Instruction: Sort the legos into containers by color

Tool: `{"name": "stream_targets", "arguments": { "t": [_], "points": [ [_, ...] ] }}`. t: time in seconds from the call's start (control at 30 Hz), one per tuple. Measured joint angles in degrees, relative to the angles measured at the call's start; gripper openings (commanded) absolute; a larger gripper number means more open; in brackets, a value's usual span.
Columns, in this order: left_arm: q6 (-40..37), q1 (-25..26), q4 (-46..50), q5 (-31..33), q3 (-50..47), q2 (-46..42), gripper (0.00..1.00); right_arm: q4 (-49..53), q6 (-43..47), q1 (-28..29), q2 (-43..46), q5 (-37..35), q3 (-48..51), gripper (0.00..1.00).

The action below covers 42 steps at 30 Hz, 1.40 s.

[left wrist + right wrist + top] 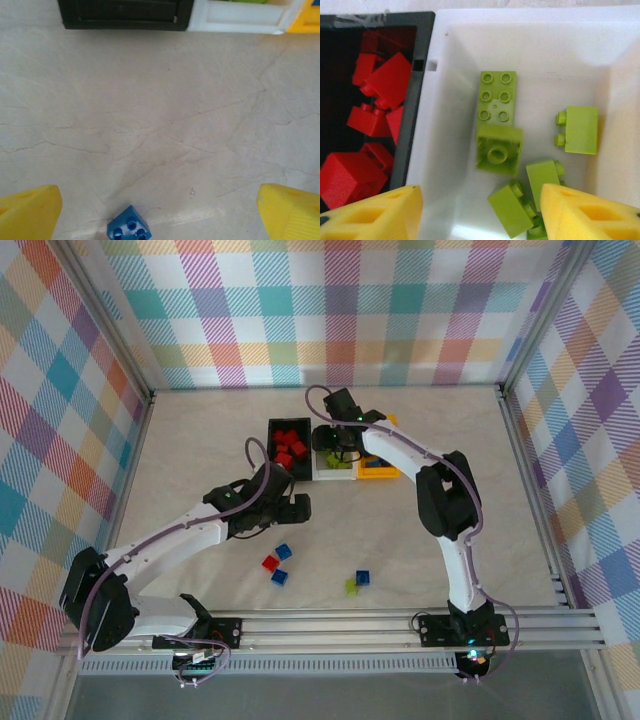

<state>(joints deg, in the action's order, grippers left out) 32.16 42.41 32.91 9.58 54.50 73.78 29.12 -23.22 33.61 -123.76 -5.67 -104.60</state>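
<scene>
Three containers stand in a row: a black bin (300, 476) with red legos (288, 447), a white bin (335, 477) with yellow-green legos (338, 462), and an orange-yellow bin (380, 472). My right gripper (340, 444) hovers open over the white bin (440, 125), nothing between its fingers (590, 215); several green bricks (499, 149) lie below it. Red bricks (385, 82) fill the black bin (412, 125) alongside. My left gripper (298, 508) is open well above the table, a blue brick (129, 230) lying loose below it.
Loose on the table in front of the arms lie a red brick (270, 563), blue bricks (284, 552) (279, 578) (363, 578) and a green brick (352, 586). The bins' front walls (125, 15) sit ahead of the left gripper. Checked walls enclose the table.
</scene>
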Motion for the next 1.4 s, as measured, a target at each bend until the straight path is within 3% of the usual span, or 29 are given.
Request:
{"name": "stream_targets", "arguments": {
  "t": [0.13, 0.47, 0.7, 0.97, 1.4],
  "points": [
    [-0.6, 2.5, -0.2, -1.7, 0.2, 1.3, 1.00, -0.8, -0.6, 0.0, 2.7, 0.3, 2.5, 0.74],
    [-9.5, 16.8, -1.6, -11.7, 4.5, 14.3, 0.96, -6.1, -2.8, -0.8, 26.4, 0.4, 29.7, 0.78],
    [-15.6, 25.1, -1.4, -16.2, 7.5, 20.9, 0.94, -7.7, -4.1, -4.8, 31.9, 0.8, 41.1, 0.78],
    [-19.5, 27.6, -1.3, -16.9, 9.6, 27.2, 0.83, -8.2, -4.5, -6.4, 35.6, 0.8, 43.9, 0.78],
    [-20.7, 27.8, -1.6, -15.0, 9.9, 29.0, 0.51, -9.9, -4.5, -8.2, 37.0, 1.3, 44.9, 0.78]
  ]
}}
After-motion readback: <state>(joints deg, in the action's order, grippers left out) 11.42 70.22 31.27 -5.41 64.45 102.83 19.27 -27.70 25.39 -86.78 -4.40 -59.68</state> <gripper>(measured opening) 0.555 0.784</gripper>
